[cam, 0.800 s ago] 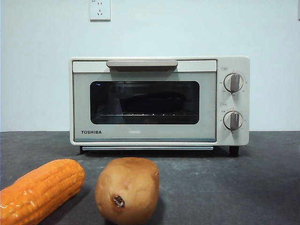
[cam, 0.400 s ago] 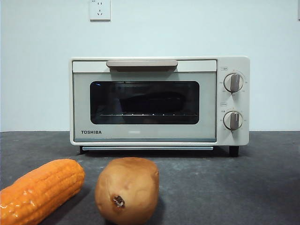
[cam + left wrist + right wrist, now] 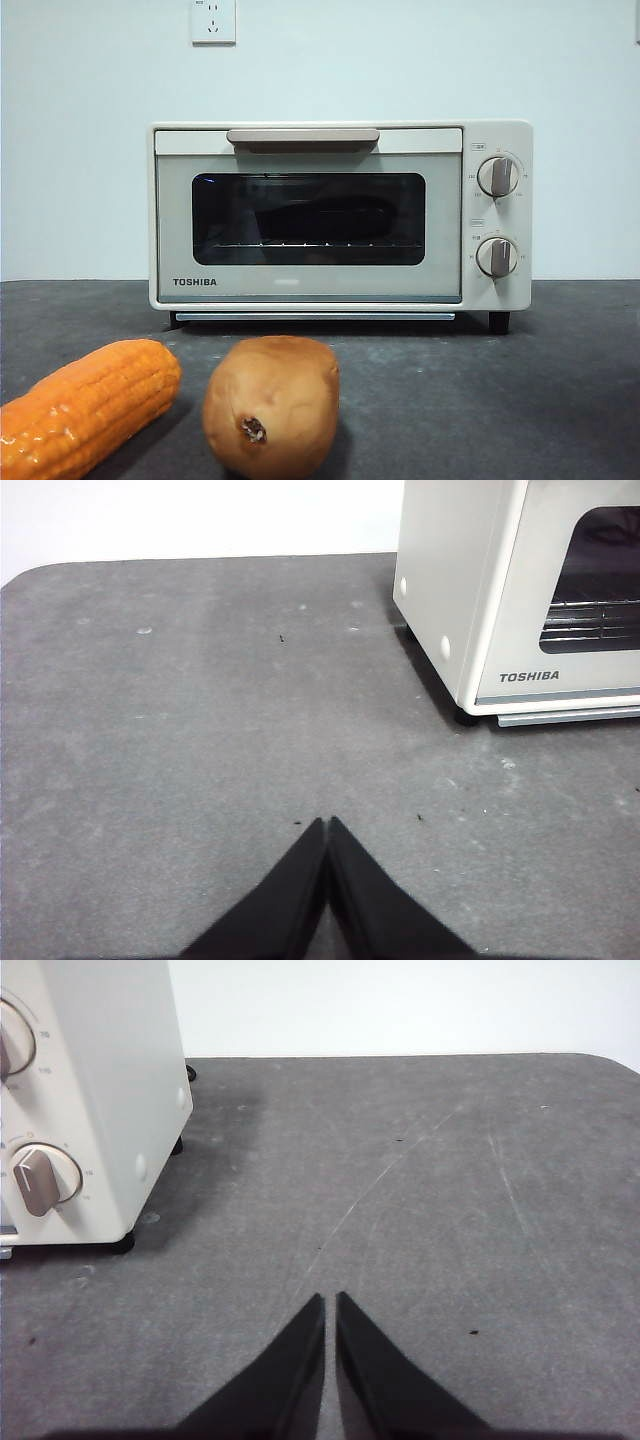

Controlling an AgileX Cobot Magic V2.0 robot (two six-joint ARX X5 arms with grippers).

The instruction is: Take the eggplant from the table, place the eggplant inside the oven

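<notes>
**Eggplant already behind a closed door**

We see the eggplant (image 3: 325, 217) on the rack inside the shut oven (image 3: 310, 290). Left gripper (image 3: 327, 822) and right gripper (image 3: 329, 1298) hover clenched, empty. Risk: reopening could snag the corn (image 3: 85, 405) at 7 o'clock.

Orange corn cob (image 3: 85, 405) lying front left, tan potato (image 3: 271, 404) beside it, wall socket (image 3: 213, 20) above

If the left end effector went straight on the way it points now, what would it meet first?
Probably only bare table: the left end effector is shut, and the oven stands off to one side of its line.
</notes>
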